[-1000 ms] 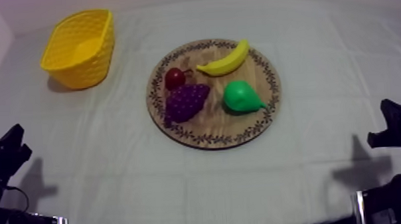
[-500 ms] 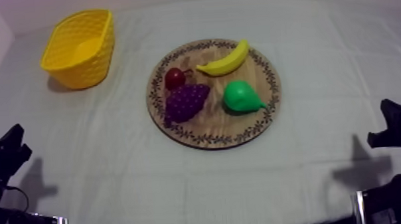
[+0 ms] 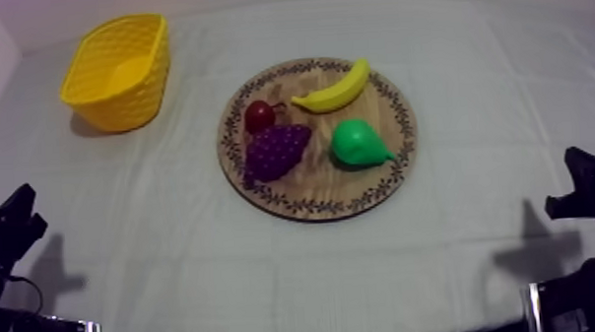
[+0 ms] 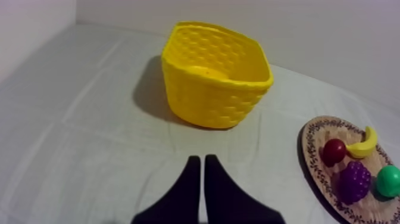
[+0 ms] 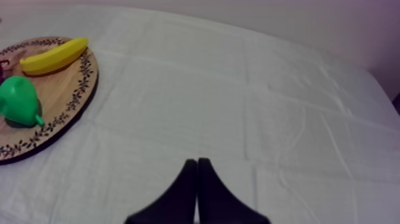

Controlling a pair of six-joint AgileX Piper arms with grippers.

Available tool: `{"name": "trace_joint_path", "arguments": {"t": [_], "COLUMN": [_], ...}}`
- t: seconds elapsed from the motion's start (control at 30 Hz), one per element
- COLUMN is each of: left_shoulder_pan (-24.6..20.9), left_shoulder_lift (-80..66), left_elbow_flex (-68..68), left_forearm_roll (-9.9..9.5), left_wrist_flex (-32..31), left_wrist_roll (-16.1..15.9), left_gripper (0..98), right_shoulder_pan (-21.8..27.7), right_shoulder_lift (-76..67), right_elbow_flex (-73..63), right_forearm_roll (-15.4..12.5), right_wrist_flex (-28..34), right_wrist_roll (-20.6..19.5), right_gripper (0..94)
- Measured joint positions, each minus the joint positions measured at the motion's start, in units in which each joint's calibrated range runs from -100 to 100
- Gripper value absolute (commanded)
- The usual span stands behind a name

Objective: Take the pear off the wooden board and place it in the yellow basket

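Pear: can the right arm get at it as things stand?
Probably yes: the pear lies uncovered on the board nearest that side, with bare cloth between it and the shut right tool.

We find the wooden board (image 3: 316,207) on the table (image 3: 475,98). On the board, the banana (image 3: 334,89) lies at its far edge, the small red fruit (image 3: 259,115) and grapes (image 3: 274,152) on its left half, perhaps touching, and the pear (image 3: 357,143) on its right half. The basket (image 3: 118,70) stands behind the board, well left.
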Motion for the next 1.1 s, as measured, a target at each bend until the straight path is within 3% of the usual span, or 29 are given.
{"name": "trace_joint_path", "arguments": {"t": [0.27,0.4,0.5,0.67,0.87,0.97,1.1], "left_shoulder_pan": [0.59,1.03,1.72,3.55,7.34,10.22,14.49], "left_shoulder_lift": [0.00,1.84,5.91,15.67,31.10,38.96,49.56], "left_elbow_flex": [0.00,-0.63,-3.87,-14.62,-33.18,-41.72,-52.68], "left_forearm_roll": [-0.11,-2.59,-4.35,-6.06,-6.36,-8.59,-11.48], "left_wrist_flex": [0.25,0.16,-3.94,-2.96,-2.35,-3.52,-3.93], "left_wrist_roll": [0.13,2.12,2.58,-0.21,-6.97,-8.75,-8.68], "left_gripper": [0.0,0.1,0.1,2.6,4.5,4.3,2.9], "right_shoulder_pan": [0.00,0.00,0.00,0.00,0.00,0.00,0.00], "right_shoulder_lift": [0.00,0.00,0.00,0.00,0.00,0.00,0.00], "right_elbow_flex": [0.00,0.00,0.00,0.00,0.00,0.00,0.00], "right_forearm_roll": [0.00,0.00,0.00,0.00,0.00,0.00,0.00], "right_wrist_flex": [0.00,0.00,0.00,-0.17,-0.09,-0.09,-0.02], "right_wrist_roll": [0.00,0.00,0.00,0.00,0.00,0.00,0.00], "right_gripper": [0.3,0.3,0.3,0.3,0.3,0.3,0.3]}}
